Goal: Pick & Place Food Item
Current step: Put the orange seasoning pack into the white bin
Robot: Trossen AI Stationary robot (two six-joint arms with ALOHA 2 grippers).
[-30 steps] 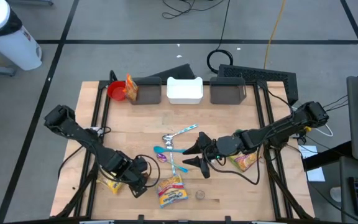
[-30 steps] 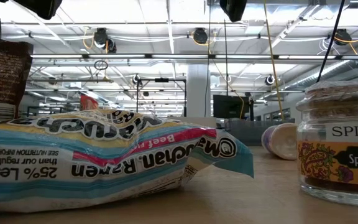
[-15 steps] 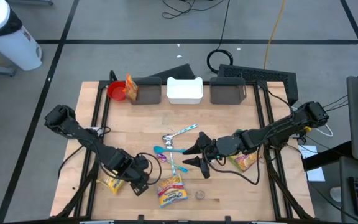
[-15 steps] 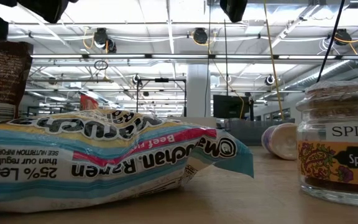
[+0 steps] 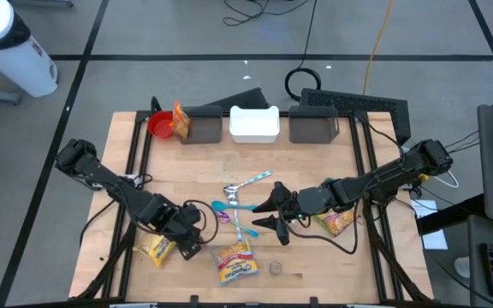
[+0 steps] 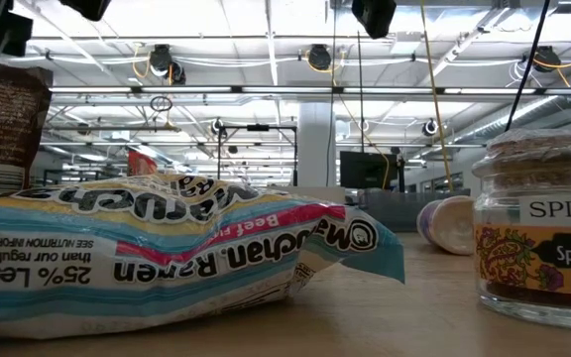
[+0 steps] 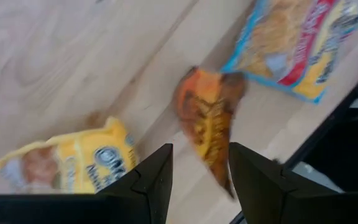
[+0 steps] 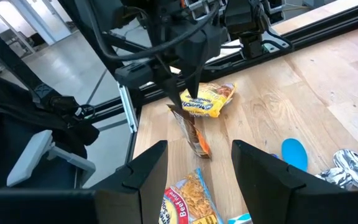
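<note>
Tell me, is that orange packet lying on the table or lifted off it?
On the table. The orange packet stands on the wood, below the left hand.

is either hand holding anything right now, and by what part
The left hand holds nothing and is above a small orange-brown snack packet, which stands on the table. The right hand is open, holding nothing.

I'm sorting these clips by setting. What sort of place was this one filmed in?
Most likely a robotics lab in a large open workshop hall. A wooden table carries two arms on a black frame, cables trail across a taped grey floor, and the low view shows exposed ceiling trusses with strip lights.
</note>
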